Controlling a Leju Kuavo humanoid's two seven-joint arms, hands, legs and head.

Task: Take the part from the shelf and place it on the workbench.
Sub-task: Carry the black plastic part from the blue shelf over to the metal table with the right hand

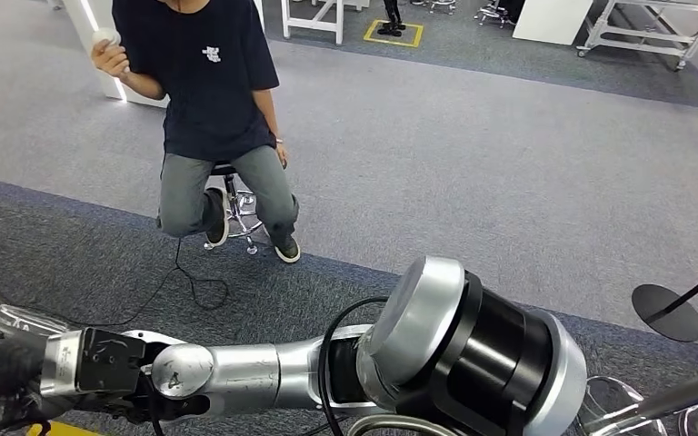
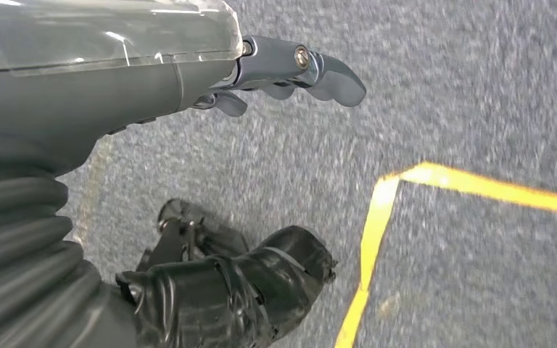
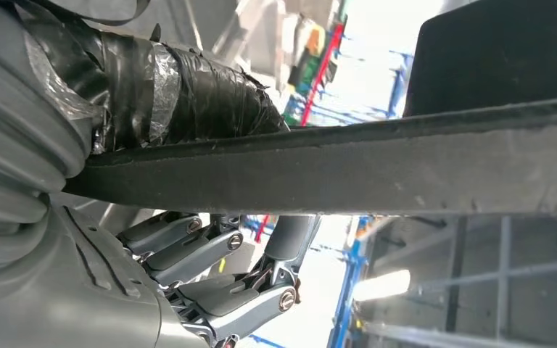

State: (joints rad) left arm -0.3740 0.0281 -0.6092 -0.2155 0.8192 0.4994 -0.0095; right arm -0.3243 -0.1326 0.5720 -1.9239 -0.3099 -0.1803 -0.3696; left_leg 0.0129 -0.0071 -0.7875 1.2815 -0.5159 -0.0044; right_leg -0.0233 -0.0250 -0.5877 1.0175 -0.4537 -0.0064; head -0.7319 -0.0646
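Two hands logged: right hand (image 3: 210, 279) clasped flat dark part (image 3: 406, 170), thumb on one face, fingers on the other; left hand (image 2: 290, 69) spread, holding nothing, above grey carpet (image 2: 479, 94)

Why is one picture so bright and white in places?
In the right wrist view, light behind the dark bar blows the background out white and blurs it; the robot hand stays sharp. The left wrist view's carpet is evenly lit.
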